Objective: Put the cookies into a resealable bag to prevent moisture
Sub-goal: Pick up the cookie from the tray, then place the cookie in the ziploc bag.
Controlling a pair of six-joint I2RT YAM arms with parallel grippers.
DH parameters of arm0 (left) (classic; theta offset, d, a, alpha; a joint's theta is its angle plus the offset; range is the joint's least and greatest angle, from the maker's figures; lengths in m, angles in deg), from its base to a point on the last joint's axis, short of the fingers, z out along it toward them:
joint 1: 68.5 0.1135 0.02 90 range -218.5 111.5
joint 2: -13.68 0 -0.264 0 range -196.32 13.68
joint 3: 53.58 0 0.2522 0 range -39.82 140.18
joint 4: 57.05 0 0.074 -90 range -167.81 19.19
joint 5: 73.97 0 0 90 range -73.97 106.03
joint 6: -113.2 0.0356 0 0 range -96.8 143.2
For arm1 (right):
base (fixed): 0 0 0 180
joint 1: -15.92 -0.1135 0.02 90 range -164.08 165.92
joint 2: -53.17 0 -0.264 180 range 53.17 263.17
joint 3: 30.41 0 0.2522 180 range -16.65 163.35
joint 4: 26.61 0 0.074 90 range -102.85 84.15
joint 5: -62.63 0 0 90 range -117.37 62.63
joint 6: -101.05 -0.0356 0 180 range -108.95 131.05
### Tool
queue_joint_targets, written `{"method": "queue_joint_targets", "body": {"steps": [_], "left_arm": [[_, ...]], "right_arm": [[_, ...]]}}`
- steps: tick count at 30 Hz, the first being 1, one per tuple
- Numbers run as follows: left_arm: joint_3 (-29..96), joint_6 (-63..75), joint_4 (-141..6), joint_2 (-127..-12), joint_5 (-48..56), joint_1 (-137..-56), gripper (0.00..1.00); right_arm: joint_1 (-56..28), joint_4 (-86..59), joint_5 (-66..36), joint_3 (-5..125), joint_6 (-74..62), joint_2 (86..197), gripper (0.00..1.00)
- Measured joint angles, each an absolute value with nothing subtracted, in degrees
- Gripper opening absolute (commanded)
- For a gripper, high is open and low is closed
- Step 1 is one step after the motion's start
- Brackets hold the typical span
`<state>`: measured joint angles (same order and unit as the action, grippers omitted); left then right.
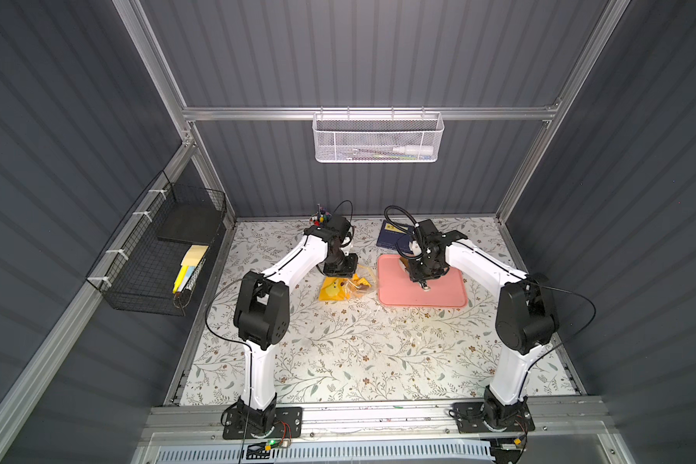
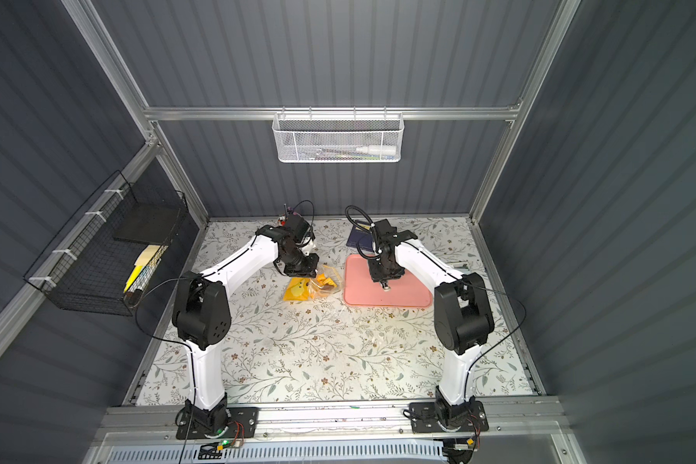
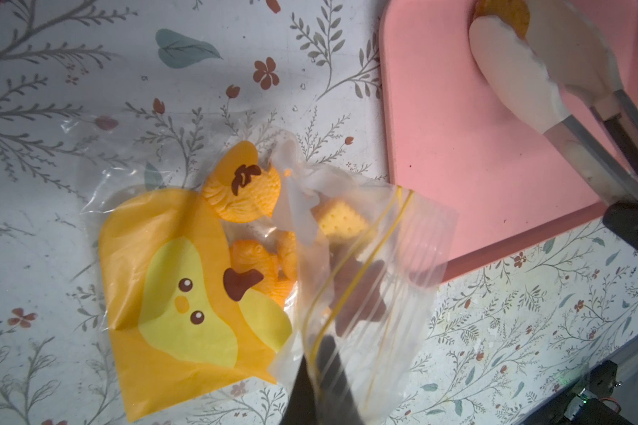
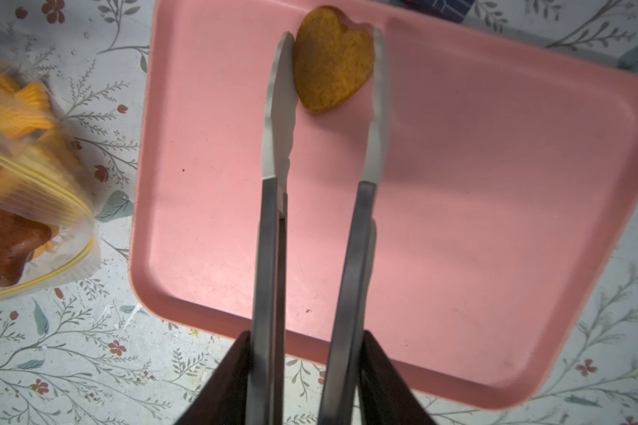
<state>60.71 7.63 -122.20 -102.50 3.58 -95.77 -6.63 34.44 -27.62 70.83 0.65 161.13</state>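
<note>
Heart cookie [image 4: 332, 60] between tongs [image 4: 269, 220]

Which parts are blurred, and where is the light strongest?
In the left wrist view the tongs are soft and washed out, the bag sharp; in the right wrist view the heart cookie is sharp, the bag blurred; in both top views the table is bright, the walls dark.

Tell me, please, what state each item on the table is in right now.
left hand, shut on the mouth edge of the resealable bag.
right hand, shut on the tongs.
resealable bag, unsealed, lying crumpled, several cookies inside.
tongs, tips part open, straddling the heart cookie.
heart cookie, lying flat on the pink tray.
pink tray, holds only that cookie.
</note>
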Motion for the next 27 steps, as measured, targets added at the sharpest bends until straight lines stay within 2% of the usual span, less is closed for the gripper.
{"method": "queue_joint_targets", "body": {"steps": [6, 10, 20, 27], "left_arm": [[60.7, 7.6, -122.2, -102.5, 3.5, -95.8, 0.0], [60.7, 7.6, -122.2, -102.5, 3.1, -95.8, 0.0], [60.7, 7.6, -122.0, -103.2, 2.3, -95.8, 0.0], [60.7, 7.6, -122.0, -103.2, 1.8, -95.8, 0.0]], "right_arm": [[-6.6, 34.7, -26.7, 70.8, 0.6, 160.0, 0.41], [-6.6, 35.3, -25.1, 69.8, 0.7, 155.5, 0.4], [-8.0, 37.2, -14.4, 63.9, 2.3, 141.2, 0.43], [-12.2, 39.2, -7.7, 58.5, 2.4, 138.1, 0.43]]}}
